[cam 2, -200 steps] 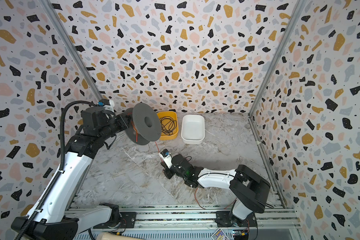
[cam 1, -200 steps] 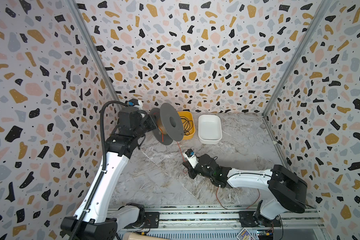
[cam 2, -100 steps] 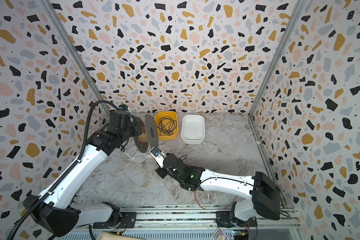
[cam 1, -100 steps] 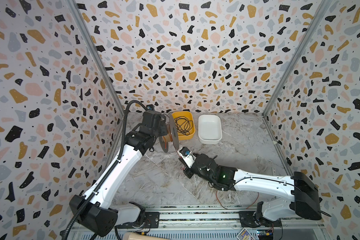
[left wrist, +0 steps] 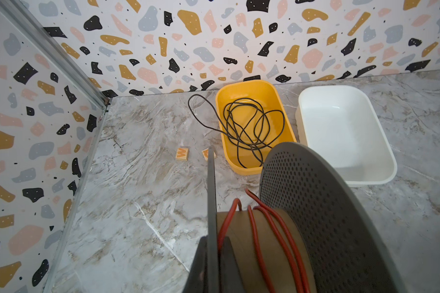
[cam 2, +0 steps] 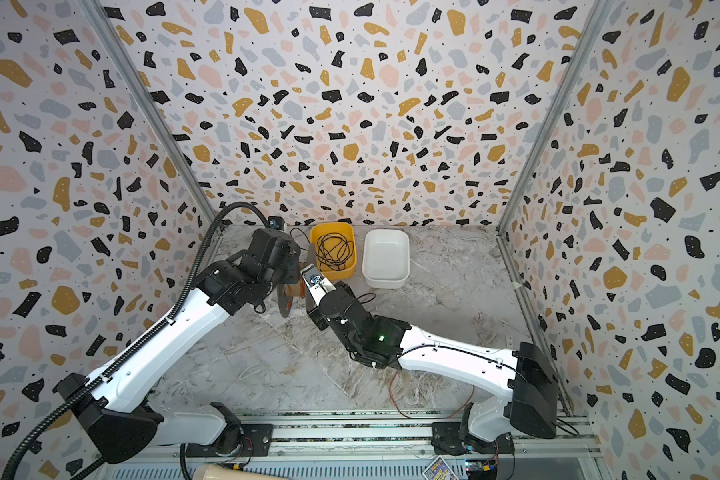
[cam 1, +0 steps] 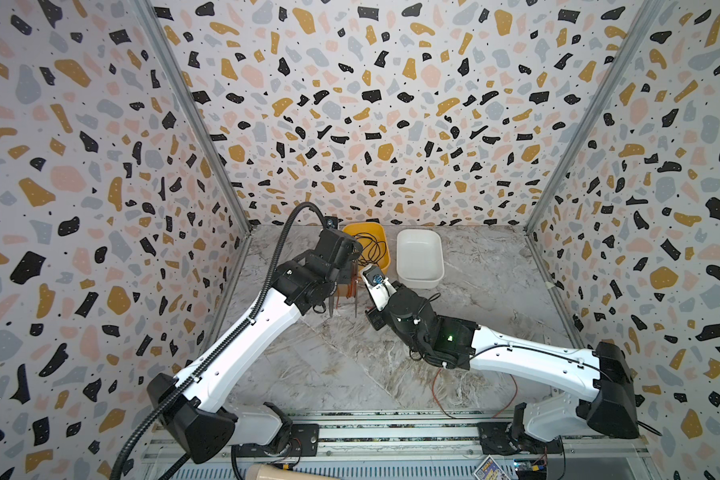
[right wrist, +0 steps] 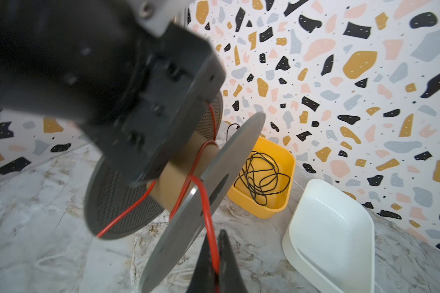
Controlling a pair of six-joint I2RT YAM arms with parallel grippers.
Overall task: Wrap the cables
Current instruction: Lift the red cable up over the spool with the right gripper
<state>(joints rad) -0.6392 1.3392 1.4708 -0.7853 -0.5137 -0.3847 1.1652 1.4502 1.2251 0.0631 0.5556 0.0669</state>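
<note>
A spool (left wrist: 315,215) with two grey perforated flanges and a cardboard core hangs low over the table near the back left. My left gripper (left wrist: 212,241) is shut on its thin flange. The cable (left wrist: 253,228), a thin red-orange wire, lies in a few loose turns on the core. From the spool (right wrist: 178,177) it runs over the flange edge as the cable (right wrist: 208,223) into my right gripper (right wrist: 214,243), which is shut on it right beside the spool. The slack cable (cam 1: 433,386) trails on the table under the right arm. In both top views the jaws are hidden by the wrists.
A yellow tub (left wrist: 249,90) just behind the spool holds a tangled black wire (cam 2: 335,251), with one loop hanging out onto the table. A white tub (cam 1: 418,253) stands to its right. Two small wooden letter tiles (left wrist: 182,154) lie left of the yellow tub. The walls stand close.
The left arm has brought the spool down a little and turned it edge-on. The right arm has risen towards it with the cable.
</note>
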